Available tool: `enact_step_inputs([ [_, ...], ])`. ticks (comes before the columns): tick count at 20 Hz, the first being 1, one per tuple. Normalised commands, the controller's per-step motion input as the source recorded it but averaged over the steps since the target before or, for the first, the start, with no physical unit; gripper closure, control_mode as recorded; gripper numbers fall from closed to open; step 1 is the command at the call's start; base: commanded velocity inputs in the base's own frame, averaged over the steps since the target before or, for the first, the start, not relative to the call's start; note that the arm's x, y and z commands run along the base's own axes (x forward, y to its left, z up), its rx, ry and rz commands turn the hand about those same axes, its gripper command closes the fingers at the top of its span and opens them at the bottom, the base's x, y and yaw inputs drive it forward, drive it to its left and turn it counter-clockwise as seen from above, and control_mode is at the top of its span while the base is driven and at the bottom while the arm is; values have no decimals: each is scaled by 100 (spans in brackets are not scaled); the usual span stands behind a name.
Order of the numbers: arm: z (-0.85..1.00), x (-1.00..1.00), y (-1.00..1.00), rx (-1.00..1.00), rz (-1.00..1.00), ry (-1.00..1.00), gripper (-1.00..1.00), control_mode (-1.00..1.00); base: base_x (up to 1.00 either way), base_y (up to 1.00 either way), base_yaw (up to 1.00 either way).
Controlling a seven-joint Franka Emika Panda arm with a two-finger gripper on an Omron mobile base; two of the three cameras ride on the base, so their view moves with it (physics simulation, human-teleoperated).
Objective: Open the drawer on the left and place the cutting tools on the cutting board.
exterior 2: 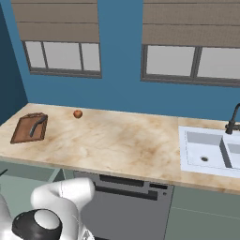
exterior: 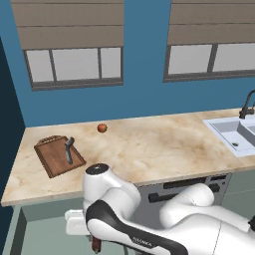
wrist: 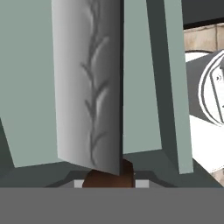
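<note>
Claw holding a knife low over the open drawer; one tool already on the board.

In the hand view a broad grey blade (wrist: 89,87) with a vine pattern rises from a brown handle at the claw (wrist: 107,177), whose fingers are closed on that handle. Behind the blade lies the sage drawer (wrist: 26,87) interior. In the left base view the arm bends down below the desk (exterior: 149,144) edge, the claw (exterior: 95,244) gripping the brown handle over the drawer (exterior: 35,224), at the far left under the desk. The board (exterior: 52,157) lies on the desk's left end with a dark tool (exterior: 68,149) resting on it. A small orange-red ball (exterior: 102,128) sits near the wall, apart from the board.
</note>
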Motion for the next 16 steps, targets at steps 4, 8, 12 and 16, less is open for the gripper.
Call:
enact_step_inputs([
  [4,49,0,-16,0,0,0,100,-100,0,0,0],
  [8,35,3,-13,0,0,0,100,-100,0,0,0],
  [12,23,18,-6,-1,0,0,100,-100,0,0,0],
  [16,29,19,-13,-1,0,0,100,-100,0,0,0],
])
